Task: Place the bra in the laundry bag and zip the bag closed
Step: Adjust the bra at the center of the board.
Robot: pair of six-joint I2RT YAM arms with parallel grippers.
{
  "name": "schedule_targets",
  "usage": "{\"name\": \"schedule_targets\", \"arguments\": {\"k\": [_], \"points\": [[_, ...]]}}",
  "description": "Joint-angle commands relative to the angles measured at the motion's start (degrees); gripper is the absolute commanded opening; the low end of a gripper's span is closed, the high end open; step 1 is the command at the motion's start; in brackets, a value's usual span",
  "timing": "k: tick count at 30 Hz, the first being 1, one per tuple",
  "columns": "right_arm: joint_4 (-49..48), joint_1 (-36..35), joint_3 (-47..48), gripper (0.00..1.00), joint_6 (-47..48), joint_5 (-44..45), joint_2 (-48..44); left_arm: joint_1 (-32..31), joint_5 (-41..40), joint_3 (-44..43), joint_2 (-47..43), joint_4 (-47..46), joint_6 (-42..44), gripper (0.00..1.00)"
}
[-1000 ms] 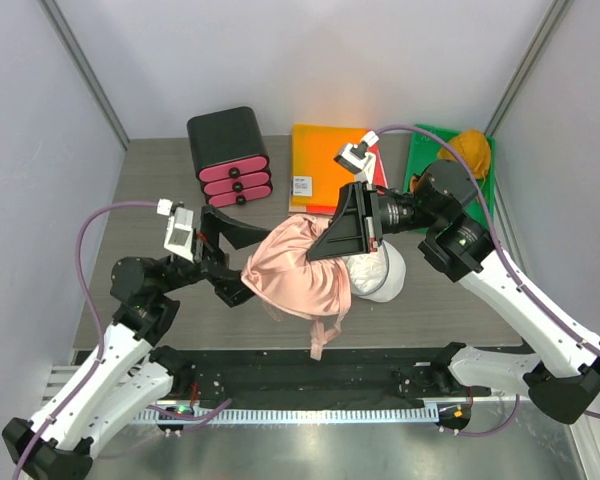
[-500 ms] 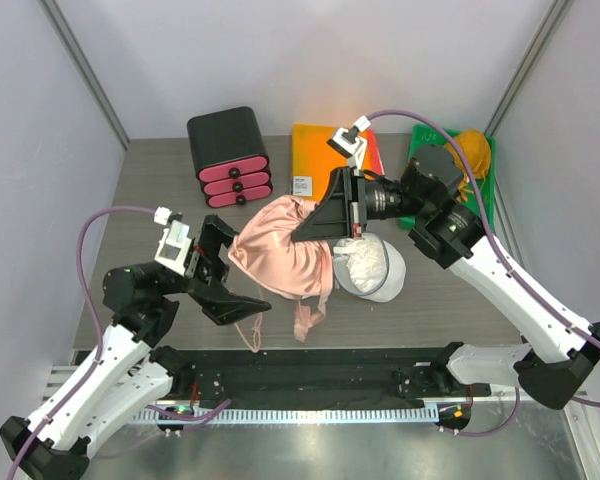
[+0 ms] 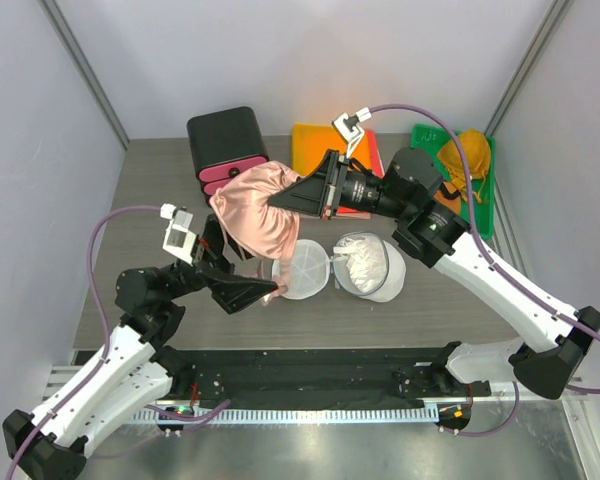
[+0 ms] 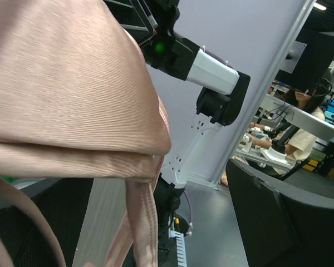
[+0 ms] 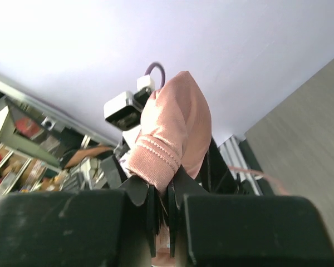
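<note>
The pink satin bra (image 3: 252,208) hangs bunched from my right gripper (image 3: 283,203), which is shut on its edge and holds it above the table, left of the bag. In the right wrist view the jaws (image 5: 168,192) pinch a stitched band of the bra (image 5: 175,128). The laundry bag lies open on the table as two white mesh halves, one (image 3: 302,272) on the left and one (image 3: 370,265) on the right. My left gripper (image 3: 256,280) is open just left of the left half, below the bra. A strap (image 4: 145,222) hangs between its fingers (image 4: 273,222).
A black box with pink drawers (image 3: 230,148) stands at the back left. An orange and yellow folder (image 3: 320,160) lies behind the bag. A green basket with a yellow-orange item (image 3: 468,152) is at the back right. A black rail (image 3: 310,365) runs along the near edge.
My right gripper has moved the bra to the back left, uncovering both bag halves. My left gripper has stayed open and nearly in place.
</note>
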State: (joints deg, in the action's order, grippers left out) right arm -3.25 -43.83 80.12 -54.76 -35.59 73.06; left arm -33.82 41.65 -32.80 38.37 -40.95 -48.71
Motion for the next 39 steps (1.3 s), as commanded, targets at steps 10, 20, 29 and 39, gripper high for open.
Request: {"name": "schedule_targets", "arguments": {"k": [10,20,29,39], "points": [[-11.52,-8.11,-2.60,0.01,6.33,25.40,1.82,-0.98,-1.66,1.50,1.27,-1.77,-0.68,1.00],[-11.52,-8.29,-7.06,0.01,21.95,28.82,-0.01,-0.98,-2.97,-0.69,1.89,14.80,0.80,0.64],[-18.28,-8.37,-15.69,0.01,25.06,26.45,2.44,-0.98,-12.45,2.91,-5.40,32.13,-2.09,0.27],[-21.63,-7.94,-15.96,0.01,23.04,28.29,12.01,-0.54,-24.85,5.02,-7.35,53.06,-12.19,0.22]]}}
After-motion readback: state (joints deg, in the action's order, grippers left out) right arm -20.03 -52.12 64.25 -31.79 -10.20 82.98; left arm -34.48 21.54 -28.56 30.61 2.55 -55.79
